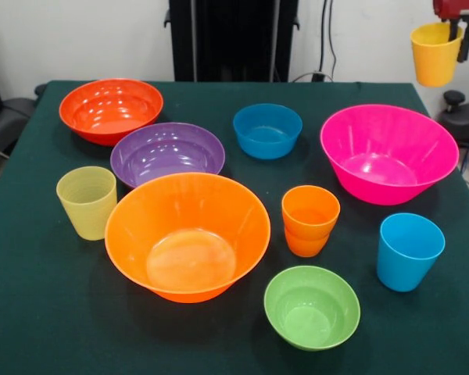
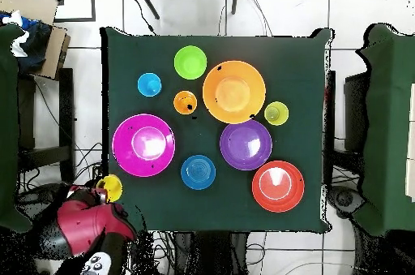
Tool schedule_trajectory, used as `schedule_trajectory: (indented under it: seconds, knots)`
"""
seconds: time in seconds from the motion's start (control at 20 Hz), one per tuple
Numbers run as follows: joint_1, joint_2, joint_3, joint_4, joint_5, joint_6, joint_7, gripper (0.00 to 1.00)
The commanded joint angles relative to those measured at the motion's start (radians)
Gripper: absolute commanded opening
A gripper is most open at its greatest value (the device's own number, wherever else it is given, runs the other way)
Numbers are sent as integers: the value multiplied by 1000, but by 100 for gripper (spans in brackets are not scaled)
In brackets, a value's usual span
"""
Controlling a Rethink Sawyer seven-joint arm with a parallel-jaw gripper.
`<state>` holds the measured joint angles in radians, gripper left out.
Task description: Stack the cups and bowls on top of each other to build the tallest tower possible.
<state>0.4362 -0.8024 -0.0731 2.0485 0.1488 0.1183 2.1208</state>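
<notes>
- Near edge in the front view: lime green bowl, sky blue cup, large orange bowl, orange cup, ribbed cup.
- Mid to far: purple bowl, hot pink bowl, blue bowl, red-orange bowl. All apart, no tower begun.
- Gripper pinches the rim of the yellow cup, held aloft over the table's side edge (partly off the cloth).
- Risk: rim-only grip, cup may swing or slip and drop to the floor.

End effector cut off by top edge in front view; only red housing and dark fingers show, one inside yellow cup, so finger gap can't be read. Overhead: arm hides cup's near side. Worktop front corners cropped in front view.
</notes>
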Motion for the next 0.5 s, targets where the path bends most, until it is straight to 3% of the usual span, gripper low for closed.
schedule_trajectory:
  seconds: [0.05, 0.2, 0.35, 0.5]
  knots:
    - [71, -22, -27, -30, 42, 109, 182, 0]
    - [110, -16, -39, -9, 61, 78, 211, 0]
    - [148, -27, -69, -10, 79, 103, 225, 0]
    - [145, -36, -86, -36, 91, 148, 213, 0]
